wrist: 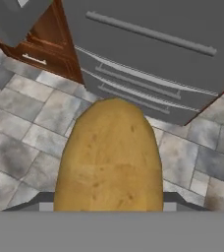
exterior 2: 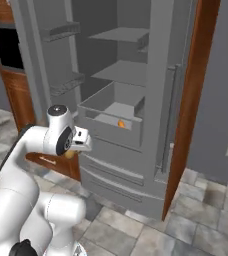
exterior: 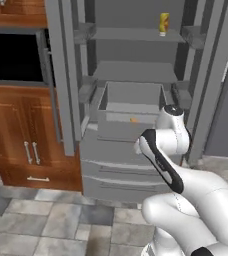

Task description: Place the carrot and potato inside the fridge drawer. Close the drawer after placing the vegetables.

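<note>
The gripper (exterior 2: 72,153) is clamped on the potato (wrist: 110,157), held low over the tiled floor (wrist: 15,128) in front of the fridge's lower drawers. The fridge drawer (exterior: 131,107) stands pulled open at about twelve o'clock from the arm, with the carrot (exterior: 134,120) lying inside near its front wall.

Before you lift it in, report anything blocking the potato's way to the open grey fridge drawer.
Nothing visible blocks it. The brown oval potato, held in the gripper, sits below and in front of the pulled-out light grey fridge drawer, whose top is open; the small orange carrot already lies inside.
</note>
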